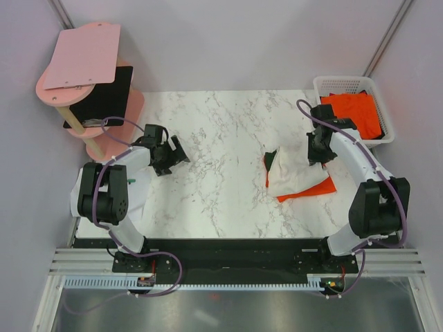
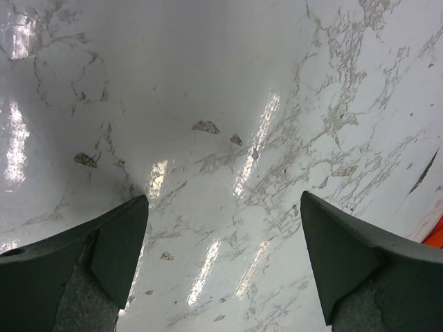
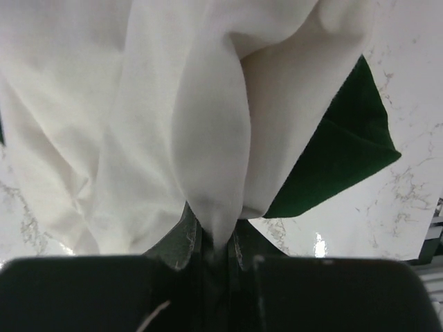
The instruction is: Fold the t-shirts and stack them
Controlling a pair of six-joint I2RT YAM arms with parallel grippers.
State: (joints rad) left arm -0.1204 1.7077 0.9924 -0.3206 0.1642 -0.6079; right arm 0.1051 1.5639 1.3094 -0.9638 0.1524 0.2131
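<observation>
A cream-white t-shirt with a dark green sleeve lies bunched at the right of the marble table, on top of a flat orange t-shirt. My right gripper is at the shirt's right edge. In the right wrist view it is shut on a fold of the cream cloth, which hangs in front of the jaws, with the green sleeve to the right. My left gripper is far to the left, open over bare marble, with nothing between its fingers.
A white plastic basket at the back right corner holds more orange t-shirts. A pink stand with a black panel rises at the back left, just behind the left arm.
</observation>
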